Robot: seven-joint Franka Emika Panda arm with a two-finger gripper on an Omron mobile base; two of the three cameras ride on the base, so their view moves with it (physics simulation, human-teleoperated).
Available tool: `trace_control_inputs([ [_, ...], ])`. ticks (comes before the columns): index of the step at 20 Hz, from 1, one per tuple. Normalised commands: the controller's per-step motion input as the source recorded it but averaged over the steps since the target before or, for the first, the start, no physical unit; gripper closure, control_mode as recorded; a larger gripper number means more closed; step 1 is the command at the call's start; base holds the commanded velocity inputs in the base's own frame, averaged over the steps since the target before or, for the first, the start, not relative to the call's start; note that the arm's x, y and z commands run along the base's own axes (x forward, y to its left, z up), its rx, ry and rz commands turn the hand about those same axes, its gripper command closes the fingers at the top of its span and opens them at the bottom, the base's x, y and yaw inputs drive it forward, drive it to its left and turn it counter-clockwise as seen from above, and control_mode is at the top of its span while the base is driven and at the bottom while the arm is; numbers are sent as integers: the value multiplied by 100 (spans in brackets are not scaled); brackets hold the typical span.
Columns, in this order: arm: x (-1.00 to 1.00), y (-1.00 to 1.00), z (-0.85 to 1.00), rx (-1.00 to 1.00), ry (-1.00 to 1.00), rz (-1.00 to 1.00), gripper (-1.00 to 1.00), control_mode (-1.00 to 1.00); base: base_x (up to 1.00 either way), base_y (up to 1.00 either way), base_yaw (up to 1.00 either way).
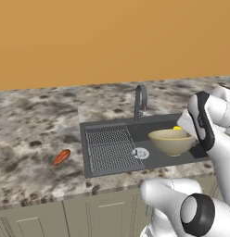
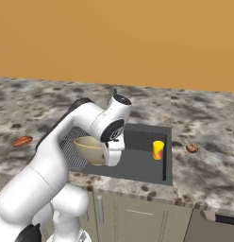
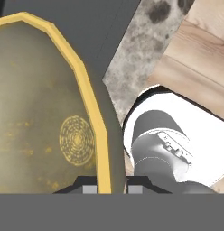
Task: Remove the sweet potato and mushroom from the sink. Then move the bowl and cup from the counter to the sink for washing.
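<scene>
My gripper (image 3: 111, 186) is shut on the paler rim of the tan-gold bowl (image 3: 46, 126), one finger inside and one outside. The bowl (image 1: 171, 141) hangs low inside the dark sink (image 1: 158, 161), right of the ribbed drainer grid (image 1: 110, 149). Whether it touches the basin floor I cannot tell. In the right base view the hand (image 2: 111, 163) grips the bowl (image 2: 89, 149) on its right side. The yellow cup (image 2: 158, 150) stands upright in the sink (image 2: 137, 163) near its right wall. The sweet potato (image 1: 61, 157) lies on the counter to the left, and the mushroom (image 2: 191, 148) lies on the counter to the right.
The grey arched faucet (image 1: 141, 99) rises behind the basin. A round silver drain (image 1: 141, 152) lies beside the grid. Speckled stone counter (image 1: 38, 134) runs on both sides, with cabinet fronts (image 2: 137, 217) below its front edge.
</scene>
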Motion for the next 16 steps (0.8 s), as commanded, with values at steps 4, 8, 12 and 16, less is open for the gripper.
trace_control_inputs([
  [4, 20, -10, -14, 0, 0, 3, 100, -100, 0, 0, 0],
  [8, 19, -15, -13, 0, 0, 3, 100, -100, 0, 0, 0],
  [12, 21, -10, -15, 0, 0, 3, 100, -100, 0, 0, 0],
  [16, 21, -6, -18, 0, 0, 3, 100, -100, 0, 0, 0],
])
